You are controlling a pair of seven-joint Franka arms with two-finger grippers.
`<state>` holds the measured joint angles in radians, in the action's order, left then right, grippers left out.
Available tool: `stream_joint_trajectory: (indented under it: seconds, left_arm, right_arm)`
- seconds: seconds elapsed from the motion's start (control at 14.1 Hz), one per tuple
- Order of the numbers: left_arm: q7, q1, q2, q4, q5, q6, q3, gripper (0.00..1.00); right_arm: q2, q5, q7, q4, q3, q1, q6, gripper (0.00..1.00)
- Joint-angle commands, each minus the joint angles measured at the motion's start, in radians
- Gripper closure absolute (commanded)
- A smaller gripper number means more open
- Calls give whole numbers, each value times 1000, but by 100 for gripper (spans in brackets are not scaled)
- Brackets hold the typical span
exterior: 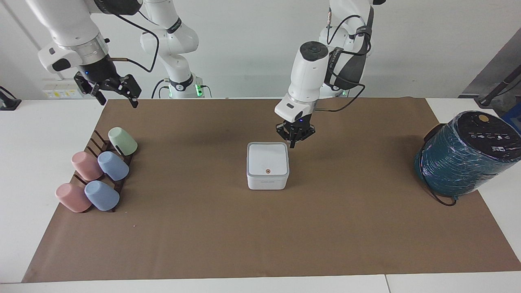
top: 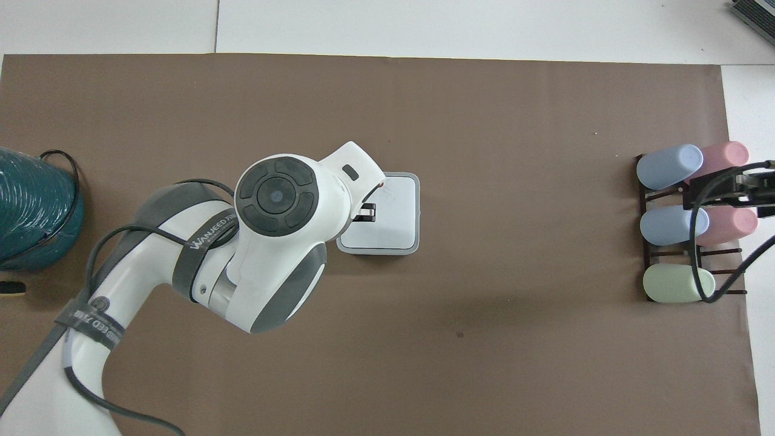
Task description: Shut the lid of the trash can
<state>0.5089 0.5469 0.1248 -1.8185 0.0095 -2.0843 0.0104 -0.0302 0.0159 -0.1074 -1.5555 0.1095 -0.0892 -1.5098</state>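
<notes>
The small white trash can [exterior: 267,181] stands in the middle of the brown mat. Its flat white lid [exterior: 268,158] with the orange dot lies down flat on the can; the lid also shows in the overhead view [top: 393,212]. My left gripper [exterior: 293,142] hangs in the air just over the can's edge toward the left arm's end, clear of the lid, with fingers shut and empty. In the overhead view the left gripper [top: 365,213] covers that edge of the lid. My right gripper [exterior: 117,97] waits open, raised above the cup rack.
A dark rack [exterior: 94,142] with several pastel cups upside down on it stands at the right arm's end of the mat. A large dark teal wrapped cylinder [exterior: 464,156] stands at the left arm's end, with a black cable by it.
</notes>
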Motion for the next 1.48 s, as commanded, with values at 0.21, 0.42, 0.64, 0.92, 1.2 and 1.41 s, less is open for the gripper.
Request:
stream_joint_trajectory:
  seconds: [0.21, 0.42, 0.64, 0.92, 1.2, 1.41]
  left_arm:
    - [-186, -152, -126, -113, 20, 9, 5, 0]
    - [-347, -254, -184, -140, 20, 24, 5, 0]
    - [-438, -340, -217, -127, 20, 70, 2, 0]
    - [-533, -453, -208, -10, 21, 165, 2, 0]
    - [-575, -513, -163, 141, 23, 251, 2, 0]
    - [-576, -525, -108, 283, 26, 375, 0, 0]
  right_arm:
    - [-22, -17, 26, -20, -1, 5, 10, 0]
    - [-22, -17, 26, -20, -1, 3, 10, 0]
    - [-22, -17, 26, -20, -1, 3, 10, 0]
    - [-22, -17, 26, -20, -1, 5, 10, 0]
    - [-22, -17, 26, -20, -1, 3, 10, 0]
    - [-22, -17, 26, -20, -1, 5, 10, 0]
